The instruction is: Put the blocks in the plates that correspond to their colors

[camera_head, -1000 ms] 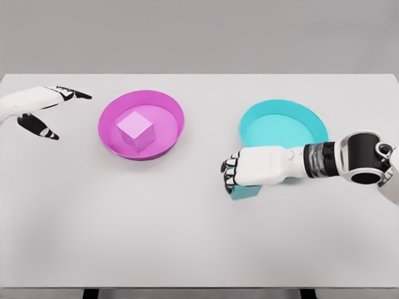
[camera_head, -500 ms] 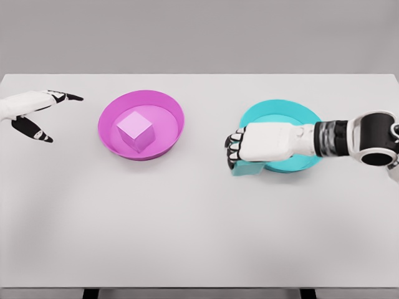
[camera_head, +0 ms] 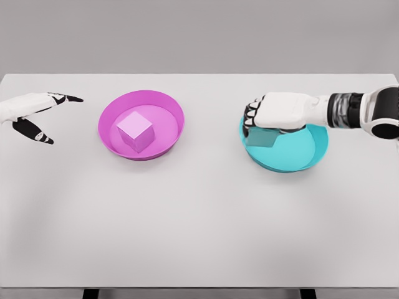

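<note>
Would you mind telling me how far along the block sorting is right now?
Done: the pink block sits in the pink plate. In hand: the right hand grips the cyan block over the cyan plate. Left: release it there. The left hand rests open at the left.

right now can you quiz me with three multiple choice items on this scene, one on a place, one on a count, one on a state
1. Where is the pink block?
A. in the pink plate
B. on the bare table
C. in the cyan plate

2. How many plates are on the table?
A. one
B. two
C. three

3. What is the right robot hand doing?
A. resting open on the table
B. pressing on the pink plate
C. gripping the cyan block over the cyan plate

Answers:
1. A, the block sits inside the plate's rim.
2. B, one pink and one cyan show.
3. C, its fingers curl around the block above the plate's left part; the left robot hand is open at the far left.
</note>
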You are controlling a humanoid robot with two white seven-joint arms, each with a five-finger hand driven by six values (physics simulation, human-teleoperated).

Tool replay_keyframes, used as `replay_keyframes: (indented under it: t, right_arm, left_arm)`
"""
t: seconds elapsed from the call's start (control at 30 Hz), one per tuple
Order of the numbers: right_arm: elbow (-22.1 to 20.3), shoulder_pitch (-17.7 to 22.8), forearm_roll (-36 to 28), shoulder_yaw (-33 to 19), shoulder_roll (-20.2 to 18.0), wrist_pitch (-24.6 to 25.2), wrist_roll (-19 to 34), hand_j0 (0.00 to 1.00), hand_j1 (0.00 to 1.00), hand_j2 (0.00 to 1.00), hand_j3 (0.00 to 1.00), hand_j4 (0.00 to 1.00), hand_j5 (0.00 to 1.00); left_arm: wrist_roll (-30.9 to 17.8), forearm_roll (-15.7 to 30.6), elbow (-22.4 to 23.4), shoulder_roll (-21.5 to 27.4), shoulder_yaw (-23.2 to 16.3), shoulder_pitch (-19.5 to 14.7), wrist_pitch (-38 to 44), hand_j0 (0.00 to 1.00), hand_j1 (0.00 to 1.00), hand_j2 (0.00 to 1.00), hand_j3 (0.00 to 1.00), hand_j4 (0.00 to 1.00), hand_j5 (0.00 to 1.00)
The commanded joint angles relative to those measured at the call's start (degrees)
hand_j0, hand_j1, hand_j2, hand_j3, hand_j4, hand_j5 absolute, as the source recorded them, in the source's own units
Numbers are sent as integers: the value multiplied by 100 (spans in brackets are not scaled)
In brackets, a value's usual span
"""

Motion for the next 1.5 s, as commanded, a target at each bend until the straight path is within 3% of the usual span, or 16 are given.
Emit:
replay_keyframes:
  t: [0.0, 0.33, 0.4, 0.43, 0.47, 0.7, 0.8, 0.97, 1.17, 1.47]
  right_arm:
    - [272, 0, -21, -13, 39, 13, 1, 59, 59, 59, 59, 59, 59]
    - [985, -18, 50, -206, -40, 13, 19, 60, 60, 60, 60, 60, 60]
    - [976, -18, 59, -215, -40, 13, 19, 69, 69, 69, 69, 69, 69]
    - [976, -18, 50, -215, -40, 13, 19, 79, 79, 79, 79, 79, 79]
    - [976, -18, 50, -206, -40, 13, 19, 100, 100, 100, 100, 100, 100]
    - [976, -26, 23, -215, -49, 13, 10, 100, 100, 100, 100, 100, 100]
    - [950, -26, -38, -416, -294, 13, -69, 100, 100, 100, 100, 100, 100]
    - [976, 0, -1189, -655, -963, 13, -772, 100, 100, 100, 100, 100, 100]
    - [923, 492, -1189, -628, -1191, 13, -939, 100, 100, 100, 100, 100, 100]
    - [906, 519, -1189, -637, -1262, 13, -939, 100, 100, 100, 100, 100, 100]
  left_arm:
    - [2, 38, 9, -5, 14, 0, 13, 100, 100, 100, 100, 100, 100]
    - [2, 30, 9, -67, 41, 0, 13, 100, 100, 100, 100, 100, 100]
    - [2, 30, 18, -67, 49, 0, 13, 100, 100, 100, 100, 100, 100]
    - [2, 30, 18, -67, 49, 0, 13, 100, 100, 100, 100, 100, 100]
    - [2, 30, 18, -67, 49, 0, 13, 100, 100, 100, 100, 100, 100]
    - [2, 30, 18, -67, 41, 0, 13, 100, 100, 100, 100, 100, 100]
    - [2, 30, 18, -76, 50, 0, 13, 100, 100, 100, 100, 100, 100]
    - [2, 30, 18, -76, 41, 0, 13, 100, 100, 100, 100, 100, 100]
    - [2, 38, 27, -76, 50, 0, 13, 100, 100, 100, 100, 100, 100]
    - [2, 38, 27, -84, 50, 9, 13, 100, 100, 100, 100, 100, 100]
